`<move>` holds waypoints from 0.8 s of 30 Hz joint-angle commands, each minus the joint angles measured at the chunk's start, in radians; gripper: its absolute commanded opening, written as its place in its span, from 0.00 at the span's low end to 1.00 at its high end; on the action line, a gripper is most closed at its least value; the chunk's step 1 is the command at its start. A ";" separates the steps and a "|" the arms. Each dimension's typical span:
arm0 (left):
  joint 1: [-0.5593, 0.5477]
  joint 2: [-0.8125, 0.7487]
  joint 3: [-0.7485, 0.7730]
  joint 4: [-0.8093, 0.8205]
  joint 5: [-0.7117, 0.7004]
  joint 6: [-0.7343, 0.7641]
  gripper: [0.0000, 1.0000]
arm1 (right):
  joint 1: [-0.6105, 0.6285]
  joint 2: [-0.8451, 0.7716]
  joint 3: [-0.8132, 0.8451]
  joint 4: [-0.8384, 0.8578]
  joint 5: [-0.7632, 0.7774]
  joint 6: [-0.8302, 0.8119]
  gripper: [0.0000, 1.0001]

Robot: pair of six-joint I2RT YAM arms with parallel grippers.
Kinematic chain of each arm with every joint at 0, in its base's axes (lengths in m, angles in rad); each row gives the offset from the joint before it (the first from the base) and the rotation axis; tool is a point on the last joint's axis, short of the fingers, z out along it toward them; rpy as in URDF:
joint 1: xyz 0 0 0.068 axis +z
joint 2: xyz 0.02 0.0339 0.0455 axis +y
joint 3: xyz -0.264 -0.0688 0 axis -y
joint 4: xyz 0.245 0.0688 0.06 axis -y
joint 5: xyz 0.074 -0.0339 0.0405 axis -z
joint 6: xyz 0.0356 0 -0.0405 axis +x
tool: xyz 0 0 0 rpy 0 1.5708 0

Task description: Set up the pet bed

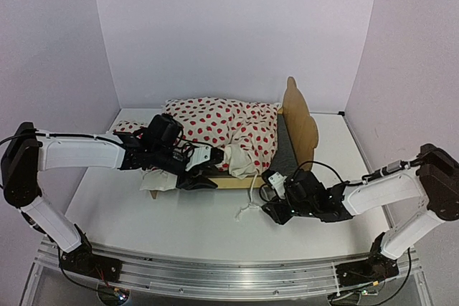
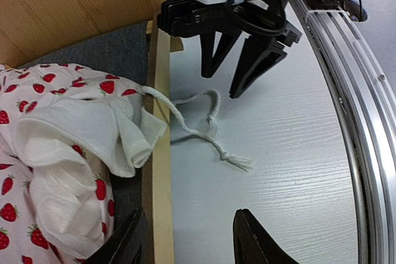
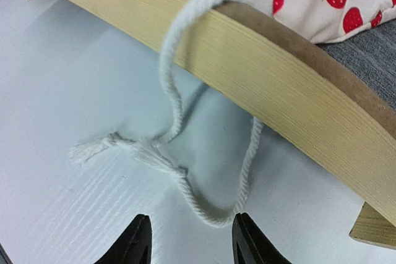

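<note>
Top external view shows the small light plywood pet bed with its wavy headboard, standing in the middle of the white counter. A white ruffled blanket with red dots is piled on the bed, bunched up and not flat. A thin white cord with a knotted end hangs over the bed's near side rail and lies on the counter just beside the bed.

The left claw is at that near rail, close to the blanket's bunched corner. Its two fingers are apart, well above the counter, and they pinch nothing. The right claw is low over the counter beside the bed's headboard end, pointing at the cord. Its fingers are apart too, and empty.

I think the job now is tidying the bedding, and it is only partly done. Next, one claw likely needs to close gently on the cord or blanket corner and bring it inside the bed without pushing the light frame.
</note>
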 commanded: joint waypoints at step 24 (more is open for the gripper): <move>0.270 -0.029 0.020 -0.229 -0.380 -0.104 0.57 | -0.150 0.289 0.717 -0.670 0.003 0.465 0.52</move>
